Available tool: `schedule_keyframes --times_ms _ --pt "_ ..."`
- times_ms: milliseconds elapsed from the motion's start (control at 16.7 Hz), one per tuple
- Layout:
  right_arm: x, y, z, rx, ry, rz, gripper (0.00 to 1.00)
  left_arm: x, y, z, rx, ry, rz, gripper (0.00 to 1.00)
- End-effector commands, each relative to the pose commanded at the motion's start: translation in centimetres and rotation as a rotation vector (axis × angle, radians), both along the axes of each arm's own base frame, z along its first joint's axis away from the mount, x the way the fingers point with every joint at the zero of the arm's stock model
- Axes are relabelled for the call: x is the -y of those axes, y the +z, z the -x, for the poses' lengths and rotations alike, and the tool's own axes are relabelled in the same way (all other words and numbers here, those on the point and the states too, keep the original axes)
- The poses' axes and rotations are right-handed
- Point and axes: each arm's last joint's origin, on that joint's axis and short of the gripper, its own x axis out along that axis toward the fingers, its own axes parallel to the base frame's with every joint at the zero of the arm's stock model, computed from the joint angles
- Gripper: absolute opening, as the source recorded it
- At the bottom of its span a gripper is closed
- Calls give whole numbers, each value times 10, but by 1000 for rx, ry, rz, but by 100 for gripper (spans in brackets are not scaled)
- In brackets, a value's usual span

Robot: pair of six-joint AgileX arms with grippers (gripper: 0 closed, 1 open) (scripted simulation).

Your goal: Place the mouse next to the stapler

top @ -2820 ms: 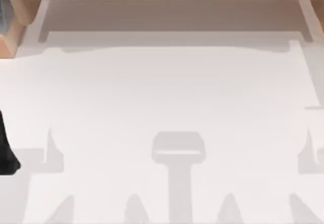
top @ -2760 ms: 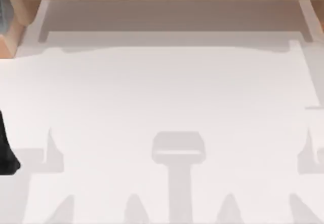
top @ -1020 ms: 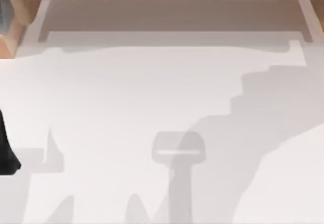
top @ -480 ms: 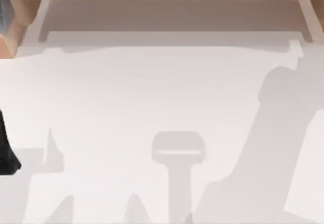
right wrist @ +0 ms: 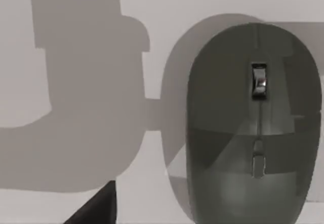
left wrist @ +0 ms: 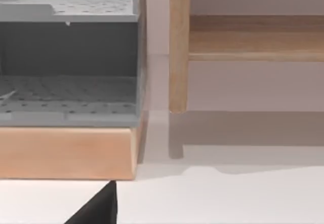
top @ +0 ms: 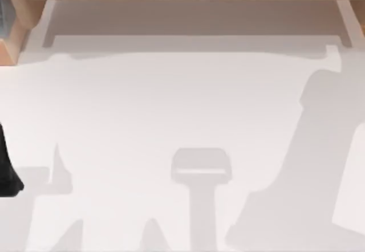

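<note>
Mouse (right wrist: 223, 133): one, dark grey, flat on the white table (top: 171, 104), straight under the right wrist camera and partly in shadow.
Count on the mouse: one silver scroll wheel (right wrist: 258, 81) and one small button (right wrist: 258, 164) behind it, both on the centre line.
Long axis: runs along the line from the button through the wheel. The wheel end is the one away from the black wedge (right wrist: 96, 209) at the edge of the right wrist view.
Black shape (top: 7, 166): one, at the table's left edge in the top view. I cannot tell what it is.
Grey rack (left wrist: 68, 57): one, with two perforated levels, standing on one wooden block (left wrist: 66, 153). It is seen from the left wrist.
Wooden post (left wrist: 178, 46): one, upright, just beside the rack, carrying a wooden shelf (left wrist: 253, 36).
Left gripper: parked low at the table's left, facing the rack. I cannot tell whether it is open or closed.
Arm shadow (top: 308, 172): one broad grey shape across the right of the table.
Right gripper: above the mouse. I cannot tell whether it is open or closed, or where the mouse lies relative to its tips.
</note>
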Motion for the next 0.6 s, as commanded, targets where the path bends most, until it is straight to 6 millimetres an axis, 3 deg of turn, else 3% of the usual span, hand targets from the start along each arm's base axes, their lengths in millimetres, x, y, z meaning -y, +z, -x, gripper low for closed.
schedule_keyframes --times_ms 600 --pt "1 -6 1 -2 -1 0 100 0 0 0 0 0 0 100"
